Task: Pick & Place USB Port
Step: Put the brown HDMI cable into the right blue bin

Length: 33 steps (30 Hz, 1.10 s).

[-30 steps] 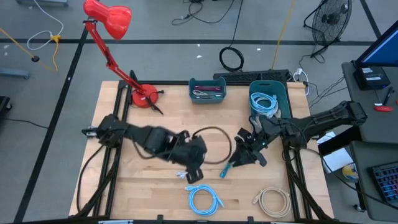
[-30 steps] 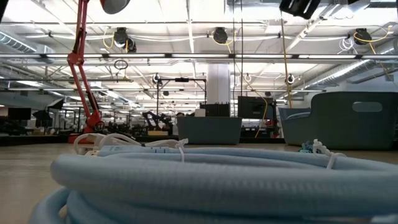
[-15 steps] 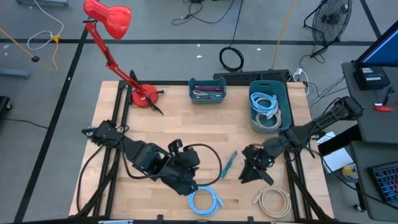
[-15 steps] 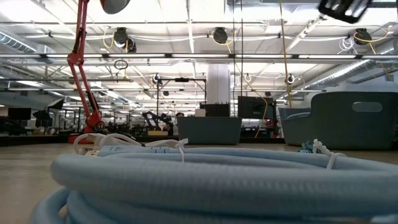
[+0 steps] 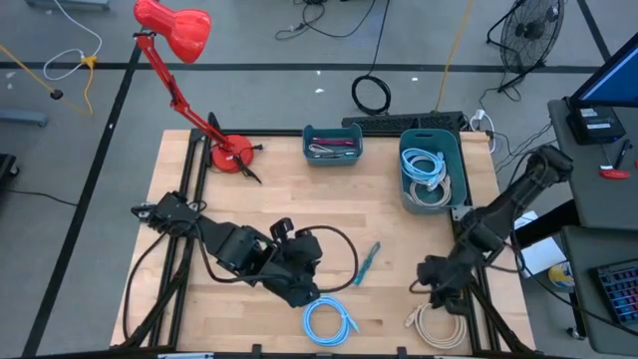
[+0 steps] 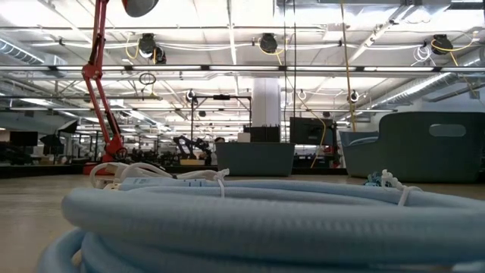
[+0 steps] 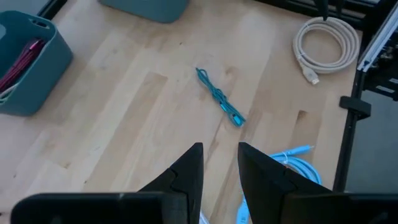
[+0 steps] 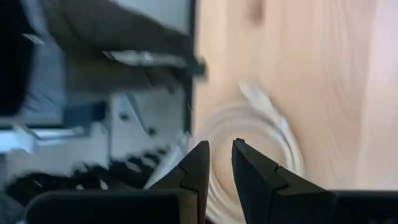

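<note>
Lying on bare wood near the table's middle, the teal USB cable [image 5: 365, 263] runs diagonally, its plug end toward the front edge. The left gripper [image 5: 302, 289] sits just beside it, fingers [image 7: 186, 171] slightly parted, empty. The right gripper [image 5: 435, 282] hovers over the beige coil [image 5: 436, 324], fingers [image 8: 196, 165] narrowly apart.

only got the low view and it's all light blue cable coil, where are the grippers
Observer: The left gripper hangs right beside that light blue coil, near the table's front edge.
Operator: holding anything
Observer: No. In the left wrist view its fingers are apart with only bare table between them.
Operator: and the right one
Observer: The right gripper is at the front right, just by the beige coil.
</note>
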Each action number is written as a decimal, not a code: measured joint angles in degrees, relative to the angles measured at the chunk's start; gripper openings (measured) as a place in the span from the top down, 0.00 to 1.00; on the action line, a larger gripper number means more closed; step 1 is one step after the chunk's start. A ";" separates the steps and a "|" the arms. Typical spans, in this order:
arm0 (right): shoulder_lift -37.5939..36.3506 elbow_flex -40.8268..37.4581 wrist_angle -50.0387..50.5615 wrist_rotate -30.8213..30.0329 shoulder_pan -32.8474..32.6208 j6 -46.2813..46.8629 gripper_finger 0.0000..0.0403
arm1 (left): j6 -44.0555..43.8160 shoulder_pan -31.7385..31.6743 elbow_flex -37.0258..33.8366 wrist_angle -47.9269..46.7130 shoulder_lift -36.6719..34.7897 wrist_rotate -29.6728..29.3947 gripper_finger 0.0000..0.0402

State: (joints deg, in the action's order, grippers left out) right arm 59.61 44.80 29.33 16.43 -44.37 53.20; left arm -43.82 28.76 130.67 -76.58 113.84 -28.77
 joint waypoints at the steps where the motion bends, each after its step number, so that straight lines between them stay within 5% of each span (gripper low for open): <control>1: 0.00 0.00 1.94 0.02 -1.05 0.60 0.85 | 0.16 -0.21 0.00 0.00 0.00 0.01 0.74; 11: 0.40 0.00 5.81 -8.54 -7.86 3.13 0.85 | 0.18 -0.62 -0.05 0.08 0.03 0.07 0.74; 17: 2.62 -1.24 5.32 -8.39 -9.78 1.54 0.85 | -0.97 -0.62 -4.31 1.65 0.15 0.99 0.74; 23: 4.02 -10.55 -12.86 -4.52 -12.52 8.06 0.85 | -1.84 -1.34 -12.38 6.80 0.22 7.92 0.74; 28: 4.00 -20.91 -35.43 4.51 -11.63 15.80 0.86 | -2.47 -1.86 -16.53 11.79 0.22 10.80 0.74; 33: 3.33 -19.42 -34.43 -0.17 -12.84 16.23 0.93 | -2.36 -1.97 -16.72 14.17 0.20 10.69 0.74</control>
State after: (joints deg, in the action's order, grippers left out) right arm 62.95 25.38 -5.10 16.26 -57.21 69.43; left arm -46.18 26.79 113.95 -62.40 114.04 -18.08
